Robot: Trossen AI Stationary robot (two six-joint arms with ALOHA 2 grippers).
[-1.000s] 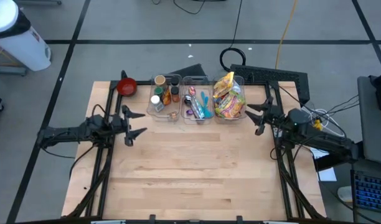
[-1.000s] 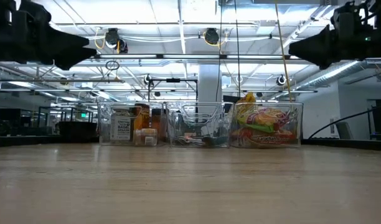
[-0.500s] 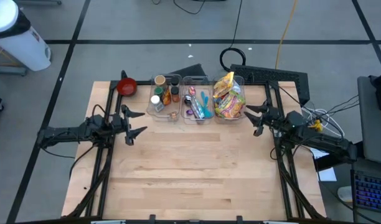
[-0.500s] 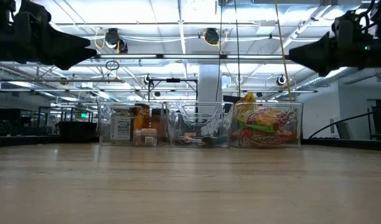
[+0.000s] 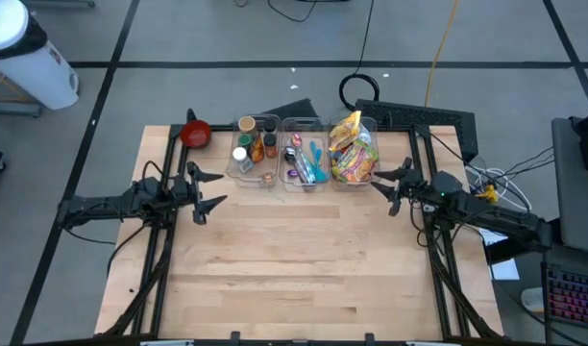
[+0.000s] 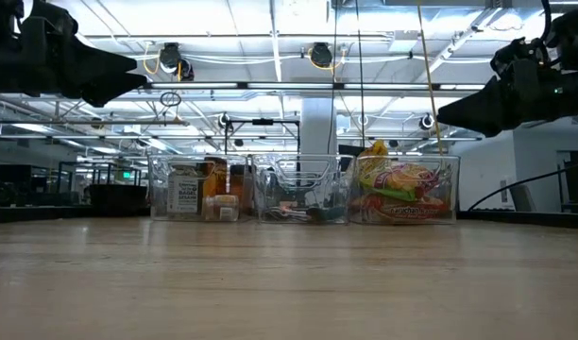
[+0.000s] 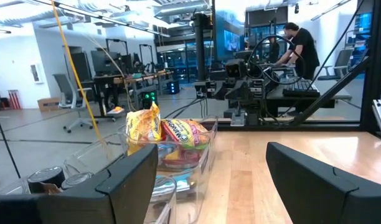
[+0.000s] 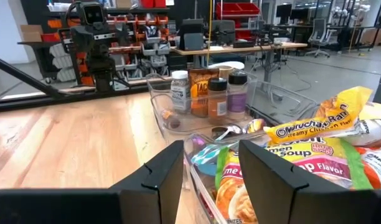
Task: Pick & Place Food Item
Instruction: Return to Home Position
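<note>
Along the table's far edge, our spoons [image 5: 313, 161] lie in the middle bin [image 5: 306, 120]. They look light, stiff and slick, so we'd pinch a handle. Left gripper [image 5: 221, 188] and right gripper [image 5: 385, 189] hover empty, the left spread wide, the right part open.

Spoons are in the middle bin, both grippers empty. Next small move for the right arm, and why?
Probably draw the right gripper back toward the table's right edge, clear of the right bin. It hangs open and empty beside that bin's noodle packs. The spoons lie in the middle bin, and the left gripper hangs open at the left side.
</note>
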